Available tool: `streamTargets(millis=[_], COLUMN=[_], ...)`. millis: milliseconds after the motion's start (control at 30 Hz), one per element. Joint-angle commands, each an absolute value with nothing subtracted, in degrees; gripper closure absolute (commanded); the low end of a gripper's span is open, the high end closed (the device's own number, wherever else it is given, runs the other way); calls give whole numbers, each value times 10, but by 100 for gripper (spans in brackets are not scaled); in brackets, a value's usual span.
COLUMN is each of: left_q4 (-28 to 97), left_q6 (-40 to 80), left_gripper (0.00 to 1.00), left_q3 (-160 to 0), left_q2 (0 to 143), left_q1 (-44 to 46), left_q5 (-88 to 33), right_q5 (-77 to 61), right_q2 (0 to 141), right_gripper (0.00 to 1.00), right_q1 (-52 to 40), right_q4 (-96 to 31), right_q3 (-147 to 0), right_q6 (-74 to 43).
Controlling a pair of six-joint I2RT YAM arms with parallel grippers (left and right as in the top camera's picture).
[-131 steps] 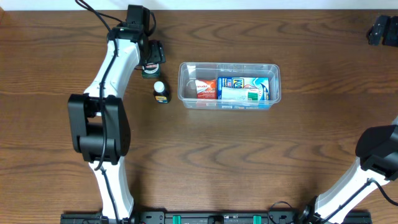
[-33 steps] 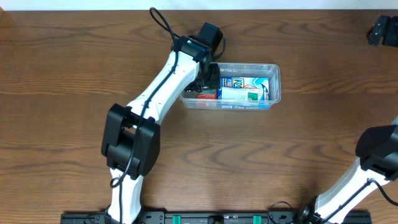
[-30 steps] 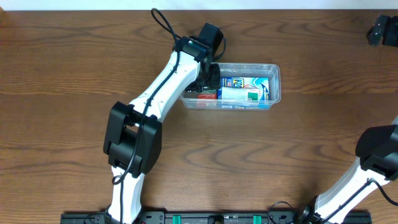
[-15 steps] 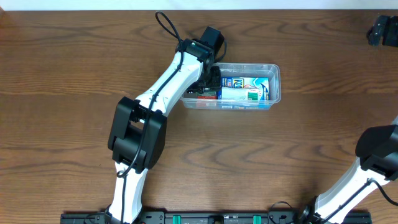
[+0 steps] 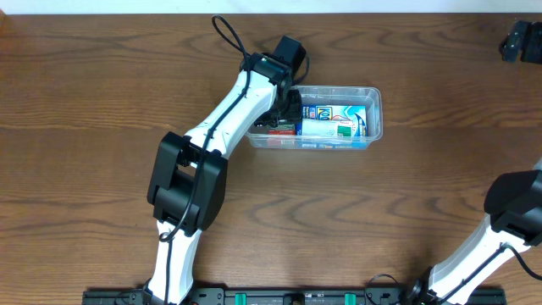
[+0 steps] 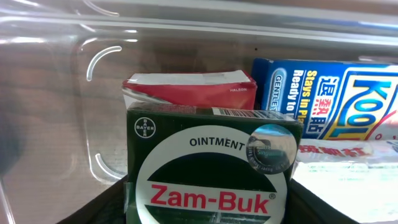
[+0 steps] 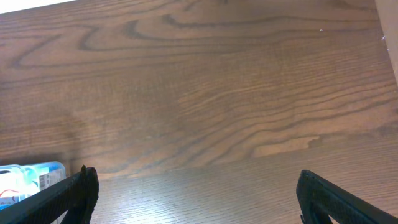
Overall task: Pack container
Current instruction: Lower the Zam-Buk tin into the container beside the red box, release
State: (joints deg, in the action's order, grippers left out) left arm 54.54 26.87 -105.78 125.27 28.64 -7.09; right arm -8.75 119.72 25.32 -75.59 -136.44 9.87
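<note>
Container [image 5: 378, 110]: near table's [image 5: 85, 169] far edge; red box [image 6: 186, 84] and blue box [image 6: 323, 106] are in.
Left gripper [image 5: 286, 106]: jaws flank your Zam-Buk box [image 6: 208, 168] at its left end (held or freed, cannot tell).
Right gripper [image 7: 196, 186]: wide open, empty.
Remaining: probably your withdrawal, then the small dark bottle that your arm hides.

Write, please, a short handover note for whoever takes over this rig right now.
Left pincer: inside the container's left end, green Zam-Buk box between its jaws; gripped or released, cannot tell.
Right pincer: open, empty, over the table.
Done: red box and blue box lie in the container.
To do: let the Zam-Buk box go, withdraw the left arm, then check the table that the arm hides.
</note>
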Motion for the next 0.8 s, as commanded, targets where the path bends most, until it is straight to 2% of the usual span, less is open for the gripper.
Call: streamTargets(millis=[0, 467, 767], left_q4=[545, 544, 588], left_q6=[271, 266, 199], left_gripper=[28, 22, 22], left_q3=[-1060, -1064, -1105], left_q2=[1263, 1256, 1162], left_q1=[290, 287, 271], left_q5=[-62, -63, -84], right_q5=[-88, -88, -88], right_q2=[1191, 1191, 1191], right_gripper=[1, 1, 1], right_q1=[255, 255, 255], right_q4=[-756, -756, -756], right_q3=[-1370, -1370, -1370], right_q6=[93, 92, 92])
